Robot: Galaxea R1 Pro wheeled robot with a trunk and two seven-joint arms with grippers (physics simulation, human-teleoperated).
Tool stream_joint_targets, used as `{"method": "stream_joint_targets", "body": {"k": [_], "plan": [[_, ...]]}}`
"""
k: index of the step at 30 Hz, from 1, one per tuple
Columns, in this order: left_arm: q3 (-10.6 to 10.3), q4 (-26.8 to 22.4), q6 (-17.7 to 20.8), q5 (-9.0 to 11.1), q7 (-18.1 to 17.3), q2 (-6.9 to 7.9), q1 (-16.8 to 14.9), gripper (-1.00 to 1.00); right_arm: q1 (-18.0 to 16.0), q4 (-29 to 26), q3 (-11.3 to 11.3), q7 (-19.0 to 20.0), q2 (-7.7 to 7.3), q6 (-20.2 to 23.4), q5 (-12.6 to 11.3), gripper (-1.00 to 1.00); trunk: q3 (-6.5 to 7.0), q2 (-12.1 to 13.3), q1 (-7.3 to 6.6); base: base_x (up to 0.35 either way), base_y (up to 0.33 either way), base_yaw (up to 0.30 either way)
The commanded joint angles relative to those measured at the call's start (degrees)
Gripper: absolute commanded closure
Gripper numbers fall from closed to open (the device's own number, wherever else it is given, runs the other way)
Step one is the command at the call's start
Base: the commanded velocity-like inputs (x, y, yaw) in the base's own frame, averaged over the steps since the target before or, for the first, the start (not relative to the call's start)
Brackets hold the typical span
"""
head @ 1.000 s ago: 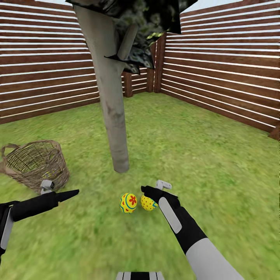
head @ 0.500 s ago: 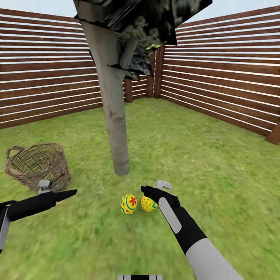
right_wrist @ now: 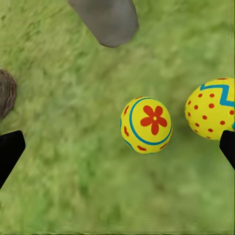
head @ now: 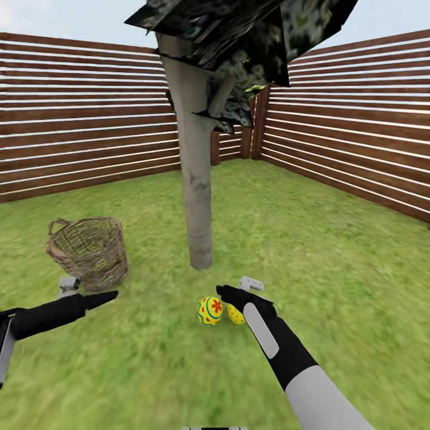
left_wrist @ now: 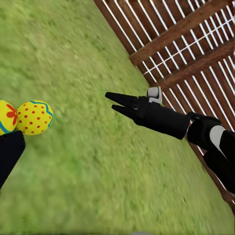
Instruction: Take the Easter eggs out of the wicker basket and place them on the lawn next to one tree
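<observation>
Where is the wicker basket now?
In the head view, the wicker basket stands on the lawn at the left, left of the tree trunk and just beyond the left gripper.

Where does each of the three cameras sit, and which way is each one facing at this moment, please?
Head view: high on the robot, facing forward and down at the tree, wicker basket and fence; both arms show.
Left wrist view: near the left gripper, looking across the lawn at two eggs and the right gripper.
Right wrist view: near the right gripper, looking down at the flower egg, dotted egg and trunk base.
All three share the eggs.
</observation>
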Motion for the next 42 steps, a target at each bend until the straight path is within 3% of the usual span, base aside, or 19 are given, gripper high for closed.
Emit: {"method": "stream_joint_targets", "body": {"k": [1, 15, 18, 24, 33, 38, 42], "plan": [[0.0, 0.0, 0.6, 0.0, -0.2, 0.03, 0.0, -1.0, 0.0, -0.1, 0.1, -0.6, -0.03, 0.1, -0.6, -1.0, 0.13, 0.0, -0.07, -0.294, 0.0, 0.25], [0.2, 0.3, 0.6, -0.1, -0.3, 1.02, 0.0, -1.0, 0.0, 1.4, 0.2, -0.6, 0.06, 0.0, -0.6, -1.0, 2.7, 0.2, -0.43, -0.037, 0.0, 0.263], [1.8, 0.4, 0.6, -0.5, 0.3, 1.14, 0.0, -1.0, 0.0, 1.5, 0.2, -0.6, 0.06, 0.0, -0.6, -1.0, 2.81, 0.2, -0.46, 0.0, 0.0, 0.267], [6.3, 1.5, 0.6, -3.7, 1.8, 1.15, 0.0, -1.0, 0.0, 1.6, 0.2, -0.6, 0.06, 0.0, -0.6, -1.0, 2.6, 0.2, -0.46, 0.0, 0.0, 0.268], [7.5, 2.0, 0.5, -4.6, 2.4, 1.35, -0.1, -1.0, 0.0, 1.6, 0.2, -0.6, 0.05, -1.7, -0.5, -1.0, 3.83, 0.3, -0.64, 0.0, 0.0, 0.268], [8.6, 5.1, 0.6, -5.1, 7.3, 2.47, -0.4, -1.0, 0.0, 1.6, 0.2, -0.6, 0.06, -1.8, -0.5, -1.0, 4.63, 1.5, -1.35, 0.0, 0.0, 0.268], [10.1, 6.0, 0.6, -5.2, 14.1, 2.68, -0.6, -1.0, 0.0, 1.6, 0.2, -0.6, 0.06, -1.9, -0.5, -1.0, 5.21, 3.1, -2.23, 0.0, 0.0, 0.268]]}}
